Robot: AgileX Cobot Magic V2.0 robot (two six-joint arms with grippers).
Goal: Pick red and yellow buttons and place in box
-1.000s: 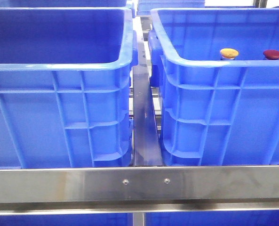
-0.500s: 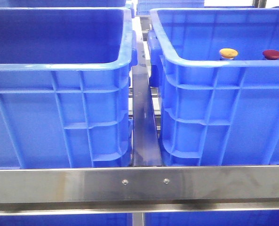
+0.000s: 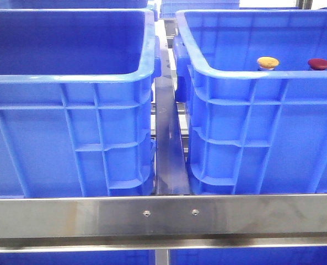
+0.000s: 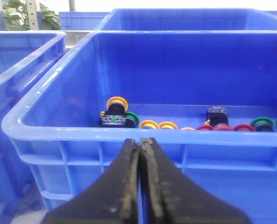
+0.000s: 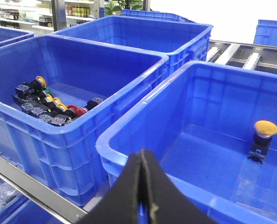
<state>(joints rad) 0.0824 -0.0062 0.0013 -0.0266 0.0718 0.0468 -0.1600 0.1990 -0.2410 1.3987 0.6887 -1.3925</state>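
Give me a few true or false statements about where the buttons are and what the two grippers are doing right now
1. The yellow button and the red button sit in the right crate in the front view. True.
2. The left gripper is wide open. False: it is shut, holding nothing.
3. The right gripper holds the yellow button. False: it is shut and empty.
4. The left crate holds loose buttons. True.
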